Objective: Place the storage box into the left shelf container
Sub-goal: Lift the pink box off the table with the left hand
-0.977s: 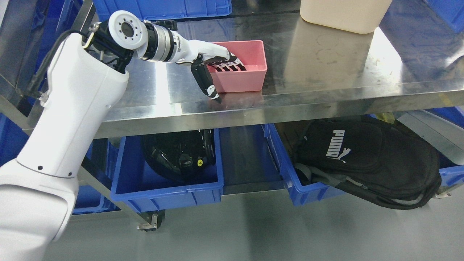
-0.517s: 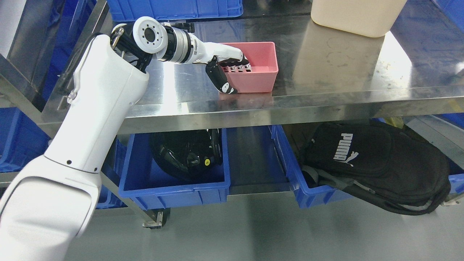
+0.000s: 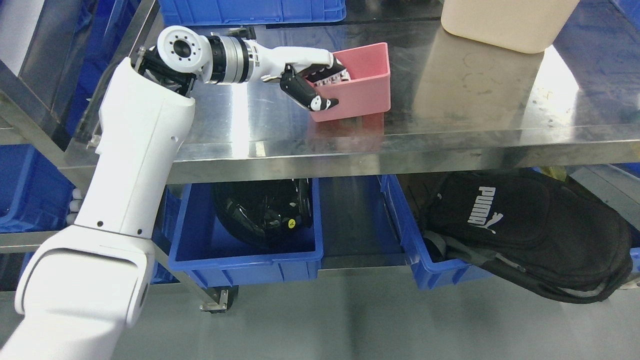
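A pink storage box (image 3: 362,90) is over the steel table top (image 3: 450,120), tilted, with its right end raised. My left hand (image 3: 322,85) is shut on the box's left wall, fingers inside and thumb (image 3: 307,97) outside. Below the table at the left, a blue container (image 3: 245,252) holds a black helmet (image 3: 262,210). The right arm is out of view.
A cream bin (image 3: 505,20) stands at the table's back right. A blue crate (image 3: 250,10) sits at the back left. A second blue container (image 3: 425,260) under the table holds a black backpack (image 3: 525,225). The grey floor lies in front.
My left hand closed its thumb on the pink box's left wall and lifted the box, tilting its right end up. The camera view has shifted, moving the whole scene right and down.
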Tool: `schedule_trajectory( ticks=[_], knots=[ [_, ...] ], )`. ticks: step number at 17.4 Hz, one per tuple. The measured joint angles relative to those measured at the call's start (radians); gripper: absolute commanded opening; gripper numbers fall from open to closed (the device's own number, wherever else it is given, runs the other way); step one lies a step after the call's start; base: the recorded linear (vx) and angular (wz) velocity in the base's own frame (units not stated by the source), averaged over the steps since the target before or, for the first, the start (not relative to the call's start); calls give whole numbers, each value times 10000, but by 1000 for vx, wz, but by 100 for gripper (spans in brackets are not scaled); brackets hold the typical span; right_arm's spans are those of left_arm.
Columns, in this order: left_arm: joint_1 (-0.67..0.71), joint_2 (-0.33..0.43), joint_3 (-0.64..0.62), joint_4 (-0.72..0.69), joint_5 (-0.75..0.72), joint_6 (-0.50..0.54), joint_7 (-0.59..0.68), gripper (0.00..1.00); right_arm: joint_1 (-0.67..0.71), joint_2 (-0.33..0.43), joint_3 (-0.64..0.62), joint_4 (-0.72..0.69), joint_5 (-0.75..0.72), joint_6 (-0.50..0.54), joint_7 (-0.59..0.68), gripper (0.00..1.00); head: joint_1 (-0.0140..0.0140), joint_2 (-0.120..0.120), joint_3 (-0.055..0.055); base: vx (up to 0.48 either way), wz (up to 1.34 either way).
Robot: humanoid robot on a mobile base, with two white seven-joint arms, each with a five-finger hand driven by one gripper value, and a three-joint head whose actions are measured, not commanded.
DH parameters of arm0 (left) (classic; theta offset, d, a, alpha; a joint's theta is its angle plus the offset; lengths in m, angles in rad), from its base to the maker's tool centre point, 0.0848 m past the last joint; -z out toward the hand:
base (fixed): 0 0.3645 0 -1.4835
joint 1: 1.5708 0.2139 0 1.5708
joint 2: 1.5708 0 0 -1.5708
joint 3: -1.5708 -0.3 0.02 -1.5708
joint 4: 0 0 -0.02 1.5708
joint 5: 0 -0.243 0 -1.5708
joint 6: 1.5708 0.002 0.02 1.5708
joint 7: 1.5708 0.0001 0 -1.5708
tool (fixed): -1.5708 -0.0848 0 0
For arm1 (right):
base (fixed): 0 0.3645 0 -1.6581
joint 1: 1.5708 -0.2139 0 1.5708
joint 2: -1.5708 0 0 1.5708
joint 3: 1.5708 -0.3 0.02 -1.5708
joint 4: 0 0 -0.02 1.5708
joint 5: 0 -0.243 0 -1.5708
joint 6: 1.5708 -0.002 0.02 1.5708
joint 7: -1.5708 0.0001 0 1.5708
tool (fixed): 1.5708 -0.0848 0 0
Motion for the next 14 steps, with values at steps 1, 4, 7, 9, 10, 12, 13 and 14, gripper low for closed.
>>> schedule_trajectory(
  ticks=[1,4,7,9,10,12,13,14],
  knots=[
    [58,-37,317,41,567,-13,240,4,0,0,0,0,0,0,0,100,0,0,0,9,-32],
    [350,-125,1127,17,2637,-28,1109,4,0,0,0,0,0,0,0,100,0,0,0,1,-17],
    [936,-190,1671,-333,4569,-385,1823,4,0,0,0,0,0,0,0,100,0,0,0,0,0],
    [1539,-215,1841,-746,5383,-822,2325,4,-1,0,0,0,0,0,0,100,0,0,0,0,0],
    [1936,-225,1887,-1040,5725,-1058,2694,4,0,0,0,0,0,0,0,100,0,0,0,0,0],
    [2922,-247,1882,-1775,6224,-1626,3813,4,3,0,0,1,0,0,0,100,0,0,0,0,0],
    [3407,-254,1824,-2126,6399,-1950,4488,4,-3,0,0,0,0,0,0,100,0,0,0,-3,72],
    [3909,-261,1734,-2517,6541,-2388,5302,4,1,0,0,0,0,0,-9,100,0,0,0,-3,72]
  ],
)
